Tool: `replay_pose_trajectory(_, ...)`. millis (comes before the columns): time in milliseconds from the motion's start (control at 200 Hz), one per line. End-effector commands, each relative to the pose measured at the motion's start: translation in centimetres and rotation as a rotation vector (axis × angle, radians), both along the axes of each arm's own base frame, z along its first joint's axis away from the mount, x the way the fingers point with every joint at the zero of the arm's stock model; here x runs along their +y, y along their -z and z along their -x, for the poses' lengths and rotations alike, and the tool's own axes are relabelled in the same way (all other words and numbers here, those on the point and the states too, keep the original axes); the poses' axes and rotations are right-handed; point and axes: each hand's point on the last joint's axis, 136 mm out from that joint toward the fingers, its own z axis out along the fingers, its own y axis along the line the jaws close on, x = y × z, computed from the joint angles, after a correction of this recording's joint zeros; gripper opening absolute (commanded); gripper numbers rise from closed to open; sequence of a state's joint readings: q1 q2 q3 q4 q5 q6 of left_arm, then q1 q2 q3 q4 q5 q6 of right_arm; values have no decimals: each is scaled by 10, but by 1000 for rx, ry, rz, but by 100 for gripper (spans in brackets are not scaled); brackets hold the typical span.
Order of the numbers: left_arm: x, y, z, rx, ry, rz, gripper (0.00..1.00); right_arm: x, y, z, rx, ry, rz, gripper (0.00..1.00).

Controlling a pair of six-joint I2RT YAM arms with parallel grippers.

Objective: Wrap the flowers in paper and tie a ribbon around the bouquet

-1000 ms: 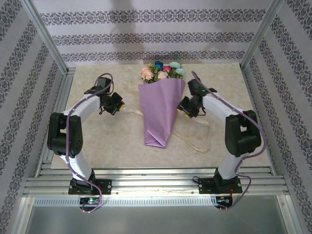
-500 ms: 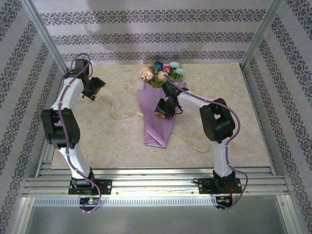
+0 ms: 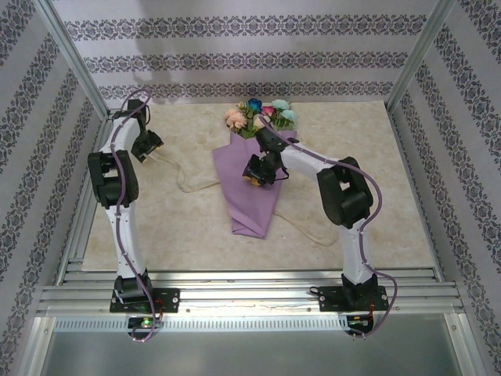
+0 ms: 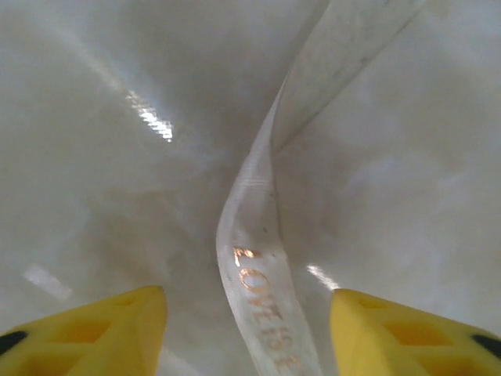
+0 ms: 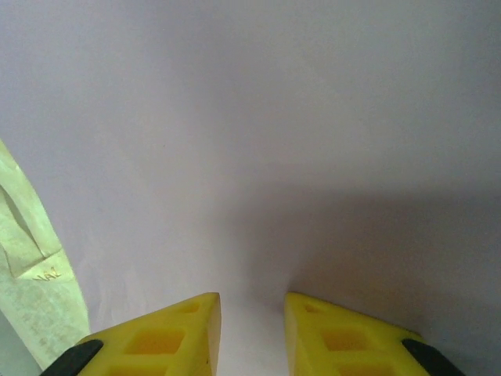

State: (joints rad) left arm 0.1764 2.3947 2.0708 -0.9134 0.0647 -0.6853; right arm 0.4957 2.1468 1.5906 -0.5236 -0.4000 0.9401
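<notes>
The bouquet lies in the middle of the table, a lilac paper [image 3: 243, 200] cone with the flowers [image 3: 258, 117] sticking out at its far end. The cream ribbon [image 3: 188, 186] runs from the far left, passes under the cone and comes out on its right. My left gripper [image 3: 153, 152] is at the ribbon's left end. It is open, and the lettered ribbon [image 4: 254, 258] lies loose between its yellow fingers [image 4: 117, 329], touching neither. My right gripper [image 3: 257, 178] presses on the paper [image 5: 274, 141], pushing it left, its jaws narrowly apart with nothing between them [image 5: 251, 298].
Patterned walls and metal frame posts [image 3: 74, 59] close in the table on three sides. The left arm stands folded close to the left wall. A loose ribbon tail [image 3: 317, 235] curls on the marble table [image 3: 376, 157] right of the cone. Rails run along the near edge.
The left gripper swung out to the far left and opened over the ribbon. The right gripper moved from beside the cone onto the paper. The cone's left flap has spread wider.
</notes>
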Motion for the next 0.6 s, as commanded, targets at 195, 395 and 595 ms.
replay_pose_trajectory(195, -14, -21, -23, -164, 23, 76, 0, 18, 5, 10, 29, -41, -25, 28)
replay_pose_trajectory(395, -78, -140, -8, -479, 94, 221, 0, 25, 5, 9, 18, -45, -46, 29)
replay_pose_trajectory(595, -188, -235, 3, -743, 241, 451, 0, 30, 7, 9, 11, -57, -72, 30)
